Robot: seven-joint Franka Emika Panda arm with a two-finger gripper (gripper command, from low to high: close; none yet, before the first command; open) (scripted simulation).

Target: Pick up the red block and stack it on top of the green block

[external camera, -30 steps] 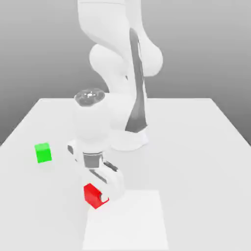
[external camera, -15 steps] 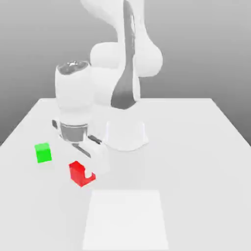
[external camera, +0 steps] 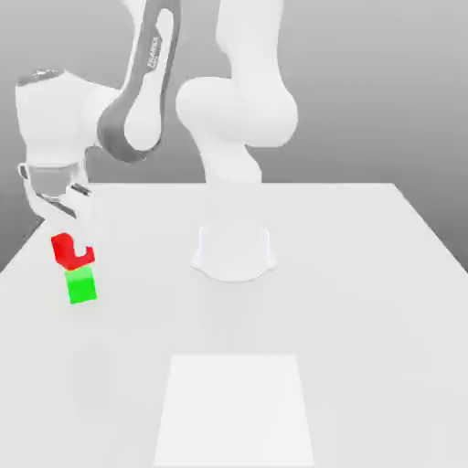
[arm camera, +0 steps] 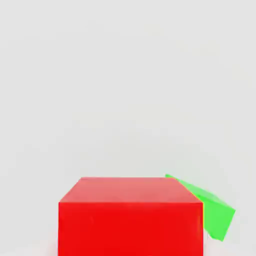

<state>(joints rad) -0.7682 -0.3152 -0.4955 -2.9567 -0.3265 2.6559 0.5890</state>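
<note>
My gripper (external camera: 75, 249) is shut on the red block (external camera: 66, 250), a small glossy cube, at the exterior view's left. The red block hangs just above the green block (external camera: 81, 285), which rests on the white table; whether the two touch I cannot tell. One white finger (external camera: 85, 230) covers part of the red block's side. In the hand view the red block (arm camera: 130, 220) is close up, and a corner of the green block (arm camera: 212, 210) pokes out from behind it.
The arm's round white base (external camera: 234, 251) stands at the table's middle. A slightly brighter white square patch (external camera: 234, 409) lies on the table near the front edge. The table's left edge (external camera: 23, 247) runs close to the blocks.
The arm has swung to the exterior view's left and lifted, carrying the red block from the front middle of the table to just above the green block.
</note>
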